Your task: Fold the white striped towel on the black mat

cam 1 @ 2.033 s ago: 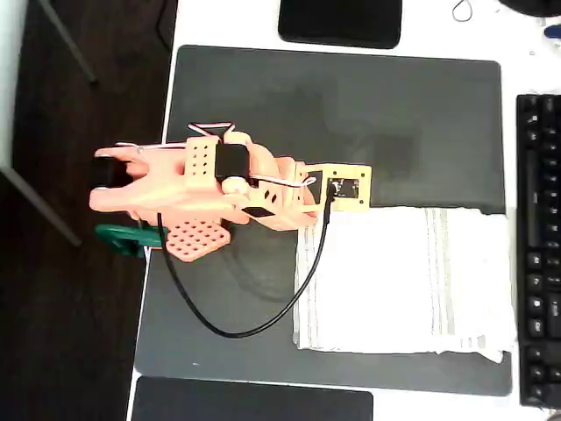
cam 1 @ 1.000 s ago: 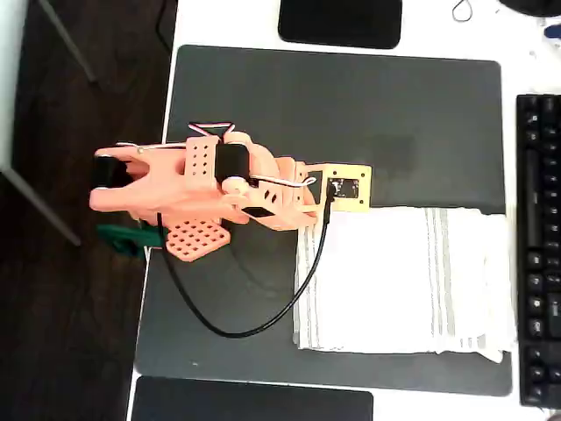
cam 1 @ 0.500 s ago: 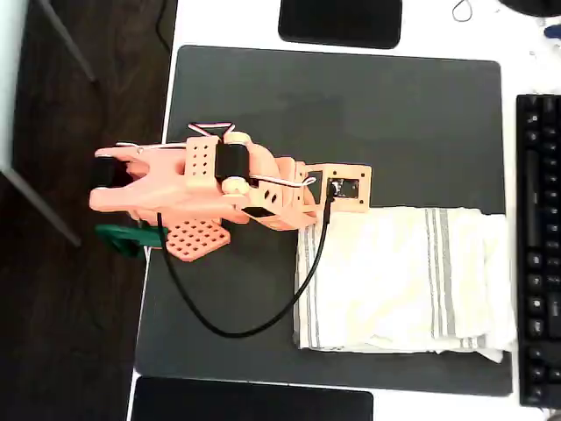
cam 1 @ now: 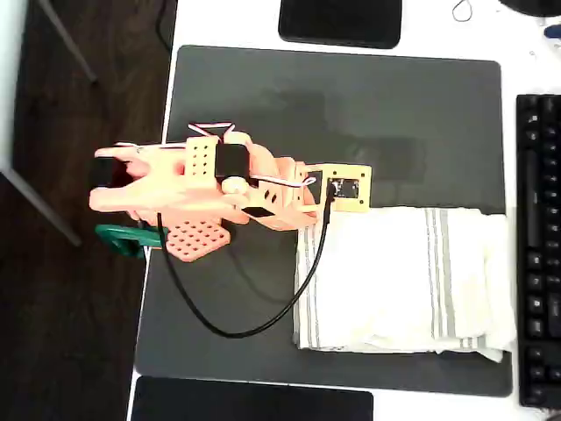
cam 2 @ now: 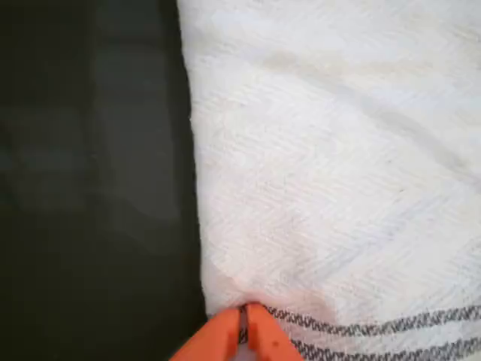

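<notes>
The white striped towel (cam 1: pixel 403 281) lies folded on the lower right part of the black mat (cam 1: pixel 351 114), with grey stripes near its left edge and right of its middle. My orange arm (cam 1: pixel 202 189) reaches in from the left, its wrist camera mount (cam 1: pixel 346 189) just above the towel's upper left corner. In the wrist view my gripper (cam 2: pixel 244 331) is shut, its orange fingertips (cam 2: pixel 263 338) pressed together over the towel (cam 2: pixel 323 173) at its edge beside the mat (cam 2: pixel 90 188). I see no cloth lifted between them.
A black keyboard (cam 1: pixel 539 246) runs along the right edge. Glossy black rectangles sit above (cam 1: pixel 340 22) and below (cam 1: pixel 254 402) the mat. A black cable (cam 1: pixel 237 329) loops over the mat's left half. A green clamp (cam 1: pixel 123 237) marks the table's left edge.
The arm and the towel keep their places; only the brightness and the look of the wrinkles on the towel shift between frames.
</notes>
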